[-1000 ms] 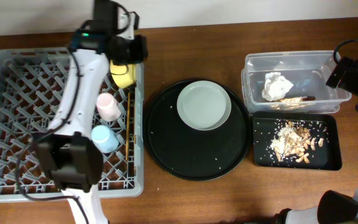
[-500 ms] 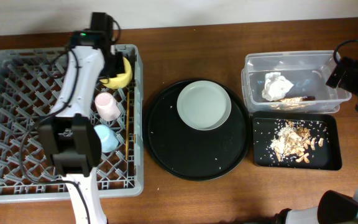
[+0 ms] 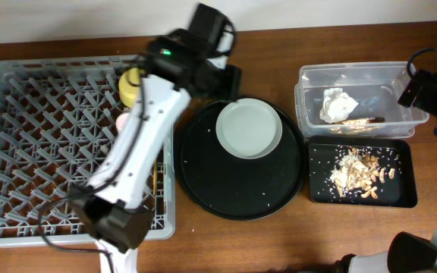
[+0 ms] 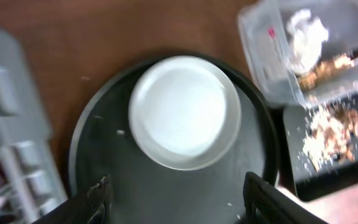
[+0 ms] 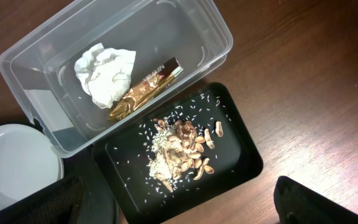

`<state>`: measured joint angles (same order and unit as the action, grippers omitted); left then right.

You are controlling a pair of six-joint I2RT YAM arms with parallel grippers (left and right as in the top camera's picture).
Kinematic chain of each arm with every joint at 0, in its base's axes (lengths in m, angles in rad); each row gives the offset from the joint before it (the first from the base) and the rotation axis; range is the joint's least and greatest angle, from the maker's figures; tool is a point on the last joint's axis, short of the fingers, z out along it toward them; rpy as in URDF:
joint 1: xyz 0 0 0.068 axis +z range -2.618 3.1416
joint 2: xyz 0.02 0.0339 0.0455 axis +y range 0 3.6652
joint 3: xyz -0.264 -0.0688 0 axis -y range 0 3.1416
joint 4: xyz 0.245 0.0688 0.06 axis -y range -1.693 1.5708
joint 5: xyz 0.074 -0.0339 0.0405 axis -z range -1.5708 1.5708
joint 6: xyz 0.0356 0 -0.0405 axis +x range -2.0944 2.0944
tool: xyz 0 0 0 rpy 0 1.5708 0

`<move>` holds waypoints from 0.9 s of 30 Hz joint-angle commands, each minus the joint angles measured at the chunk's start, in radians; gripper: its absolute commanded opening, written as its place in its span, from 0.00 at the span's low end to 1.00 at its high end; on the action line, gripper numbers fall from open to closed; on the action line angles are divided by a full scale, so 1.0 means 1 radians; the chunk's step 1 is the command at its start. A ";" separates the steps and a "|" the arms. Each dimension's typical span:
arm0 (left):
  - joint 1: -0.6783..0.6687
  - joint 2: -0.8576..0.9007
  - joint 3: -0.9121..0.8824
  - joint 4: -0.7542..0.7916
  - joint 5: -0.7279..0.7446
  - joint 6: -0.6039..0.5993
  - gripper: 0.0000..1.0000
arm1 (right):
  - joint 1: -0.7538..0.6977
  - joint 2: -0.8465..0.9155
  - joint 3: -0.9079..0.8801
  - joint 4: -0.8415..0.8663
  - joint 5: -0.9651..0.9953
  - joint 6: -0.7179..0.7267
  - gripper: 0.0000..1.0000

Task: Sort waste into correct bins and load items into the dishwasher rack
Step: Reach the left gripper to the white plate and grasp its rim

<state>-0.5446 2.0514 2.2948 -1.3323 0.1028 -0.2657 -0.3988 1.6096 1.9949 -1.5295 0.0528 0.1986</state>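
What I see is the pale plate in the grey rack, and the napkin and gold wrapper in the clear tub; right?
Not quite: the overhead view shows the plate on the round black tray, beside the rack, not in it. The napkin and gold wrapper are indeed in the clear tub.

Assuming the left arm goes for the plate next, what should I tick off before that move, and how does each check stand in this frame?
1. Left gripper empty, jaws open: ok.
2. Plate has nothing on it: ok.
3. Plate lies flat on the round black tray; whether the rim offers a grip: cannot tell.
4. Napkin and gold wrapper in the clear tub: ok.
5. Food scraps in the black rectangular tray: ok.
6. Free pegs in the dishwasher rack for the plate: ok.
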 commanded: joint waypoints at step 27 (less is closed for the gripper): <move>-0.302 0.545 -0.005 0.063 -0.156 -0.003 0.03 | -0.001 0.004 0.007 0.000 0.012 -0.006 0.99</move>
<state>-0.8505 2.5576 2.2959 -1.2392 -0.0486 -0.2634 -0.3988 1.6096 1.9949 -1.5299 0.0525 0.1978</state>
